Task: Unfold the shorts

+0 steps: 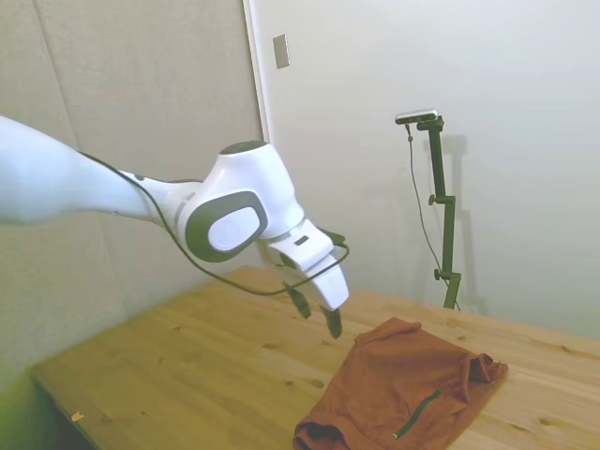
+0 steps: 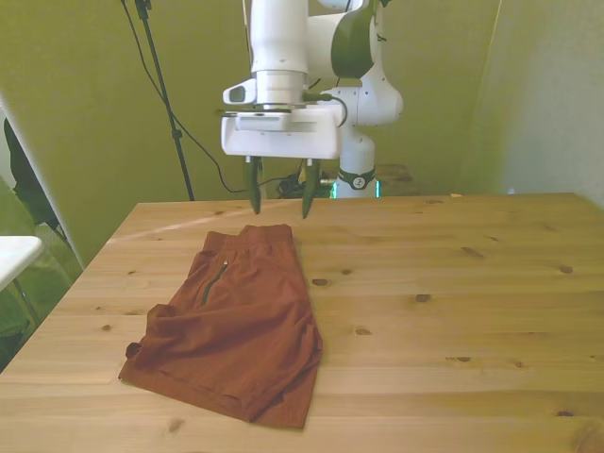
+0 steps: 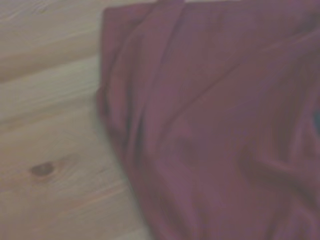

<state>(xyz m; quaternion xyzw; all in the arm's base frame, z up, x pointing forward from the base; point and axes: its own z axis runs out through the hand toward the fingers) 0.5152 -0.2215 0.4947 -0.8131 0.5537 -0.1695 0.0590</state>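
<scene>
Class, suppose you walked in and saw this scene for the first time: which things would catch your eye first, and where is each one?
The rust-brown shorts stand out first, lying folded on the wooden table toward the front view's left. Next comes the white arm's gripper, open and hanging in the air just above the shorts' far edge, touching nothing.

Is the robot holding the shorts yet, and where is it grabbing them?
Nothing is held. The end effector hangs open above the waistband end of the shorts, which lie folded on the table.
</scene>
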